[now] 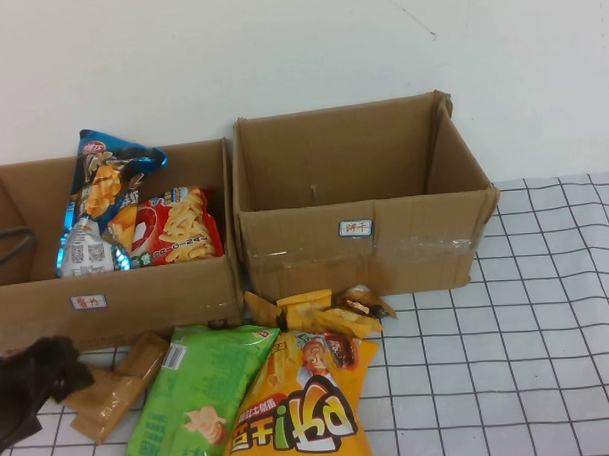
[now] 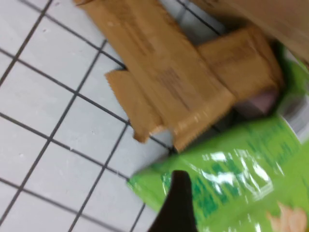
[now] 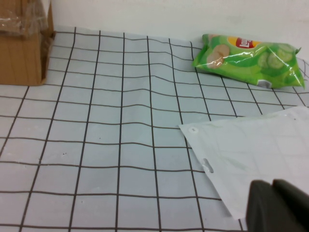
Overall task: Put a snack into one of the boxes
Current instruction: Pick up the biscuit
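We saw the left gripper (image 1: 49,369) beside the brown packets (image 1: 115,387), its grip unreadable; the right gripper (image 3: 277,205) was mostly cropped, likewise unreadable.

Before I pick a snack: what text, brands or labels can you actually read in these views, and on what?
"ika": large letters on the orange bag.
Lay's logo: green bag in the right wrist view; lettering too small.
Box labels: red characters, unreadable.
Blue bag, red bag: print unreadable.
Left gripper sits by the brown packets; right gripper over bare table.

2 boxes (image 1: 364,201) side by side behind loose snacks (image 1: 291,409).
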{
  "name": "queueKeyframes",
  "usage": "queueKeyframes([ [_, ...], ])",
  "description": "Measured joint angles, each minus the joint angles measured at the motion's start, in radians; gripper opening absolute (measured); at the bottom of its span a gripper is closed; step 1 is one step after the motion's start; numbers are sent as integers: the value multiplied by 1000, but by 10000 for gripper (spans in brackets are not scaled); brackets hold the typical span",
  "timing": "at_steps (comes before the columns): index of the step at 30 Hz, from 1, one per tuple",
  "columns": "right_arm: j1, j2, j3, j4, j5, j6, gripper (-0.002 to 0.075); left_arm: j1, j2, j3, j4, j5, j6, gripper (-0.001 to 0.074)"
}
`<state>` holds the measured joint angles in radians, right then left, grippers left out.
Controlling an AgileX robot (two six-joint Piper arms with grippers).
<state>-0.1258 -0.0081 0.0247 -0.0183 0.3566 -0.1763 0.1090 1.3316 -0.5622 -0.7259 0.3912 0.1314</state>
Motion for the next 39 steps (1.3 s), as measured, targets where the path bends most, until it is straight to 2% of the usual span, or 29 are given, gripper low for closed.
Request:
queueKeyframes([
  [9, 0, 0, 0, 0, 0, 0, 0, 3, 234, -22, -232, -237, 75, 580],
  [13, 0, 0, 0, 0, 0, -8, 0, 3, 312, -69, -302, -273, 78, 580],
  [25, 0, 0, 0, 0, 0, -8, 0, 3, 574, -275, -381, -170, 128, 580],
  [39, 0, 0, 0, 0, 0, -8, 0, 5, 637, -305, -381, -74, 231, 580],
])
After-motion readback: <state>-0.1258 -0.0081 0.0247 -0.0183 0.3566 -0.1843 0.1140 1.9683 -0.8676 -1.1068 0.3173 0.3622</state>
